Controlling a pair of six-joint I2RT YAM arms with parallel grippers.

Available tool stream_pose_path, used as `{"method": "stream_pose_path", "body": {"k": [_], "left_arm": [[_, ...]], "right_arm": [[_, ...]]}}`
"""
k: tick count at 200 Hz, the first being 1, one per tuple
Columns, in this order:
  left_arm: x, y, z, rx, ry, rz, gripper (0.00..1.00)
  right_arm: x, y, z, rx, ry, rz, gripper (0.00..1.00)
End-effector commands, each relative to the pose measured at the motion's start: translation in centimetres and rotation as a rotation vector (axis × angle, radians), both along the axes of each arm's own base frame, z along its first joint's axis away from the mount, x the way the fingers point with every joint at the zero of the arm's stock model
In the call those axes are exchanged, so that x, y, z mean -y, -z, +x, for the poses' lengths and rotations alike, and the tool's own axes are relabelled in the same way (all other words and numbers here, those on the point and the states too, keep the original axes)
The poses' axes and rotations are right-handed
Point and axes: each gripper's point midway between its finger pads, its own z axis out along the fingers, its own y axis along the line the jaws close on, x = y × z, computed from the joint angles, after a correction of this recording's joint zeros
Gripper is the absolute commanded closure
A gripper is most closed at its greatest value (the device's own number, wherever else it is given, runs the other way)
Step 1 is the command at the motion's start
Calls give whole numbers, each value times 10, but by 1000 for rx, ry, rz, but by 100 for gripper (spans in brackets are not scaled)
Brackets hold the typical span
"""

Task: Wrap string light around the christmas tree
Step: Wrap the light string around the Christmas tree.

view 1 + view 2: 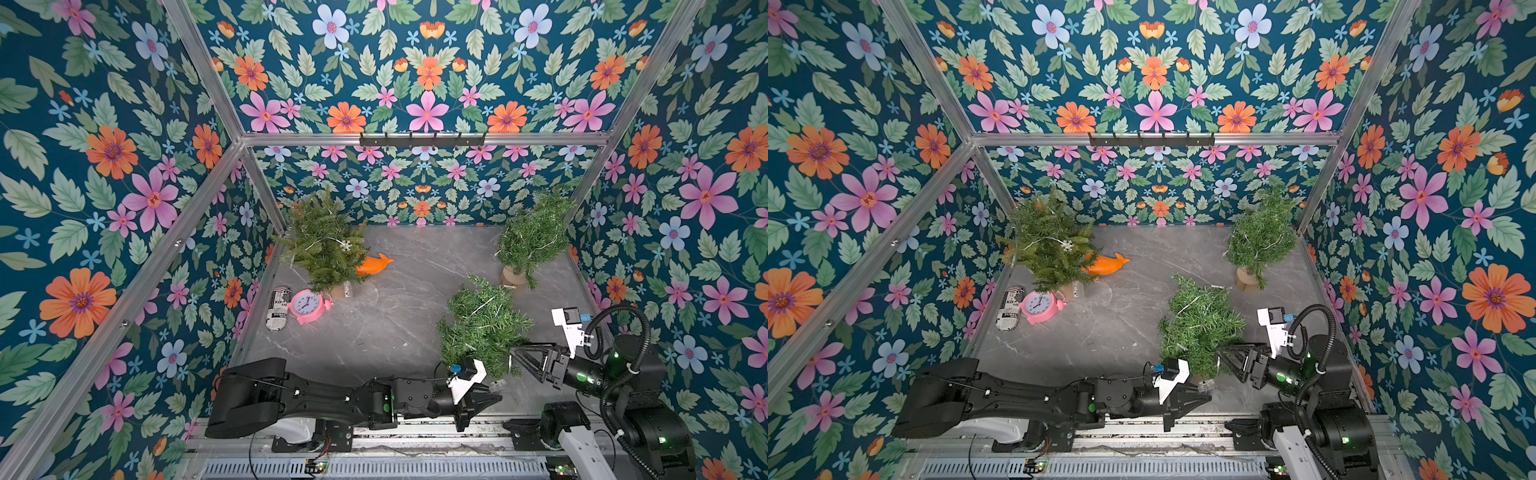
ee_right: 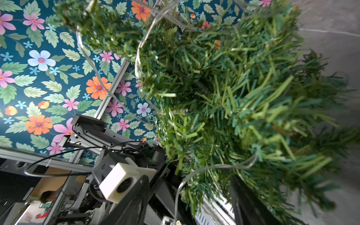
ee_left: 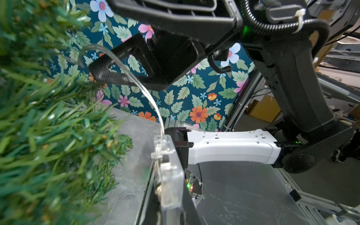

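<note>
Grey marble worktop [image 1: 395,332], floral walls [image 1: 124,166], metal frame [image 1: 291,139]. Front edge, right half: christmas tree [image 1: 484,324], string light [image 3: 148,93] draped on it. Clear battery box [image 3: 169,169] pinched in left gripper [image 1: 496,398]; right gripper [image 1: 513,358] spread beside tree.

- Left arm [image 1: 291,395] lies low and pretty much straight along the front edge of the counter [image 1: 374,332], reaching over toward the right side.
- Left claw [image 1: 490,397] points the same way and is pinched tight on a clear plastic box [image 3: 169,169].
- Right arm [image 1: 640,415] is bunched up in the front right corner, forearm aimed back at the left one.
- Right claw [image 1: 517,357] has its jaws spread well apart and grips nothing.
- The two claws sit near each other, not touching.
</note>
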Motion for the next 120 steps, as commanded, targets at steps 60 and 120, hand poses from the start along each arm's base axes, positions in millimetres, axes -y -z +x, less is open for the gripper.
{"method": "stream_pose_path", "body": {"k": [60,120], "left_arm": [[-28,40,4,-6,-31,252,100],[-63,46,34,64,-201,369,100]], "right_arm": [[19,6,18,45,148,-69,32],[27,14,22,44,203,-103,32]]}}
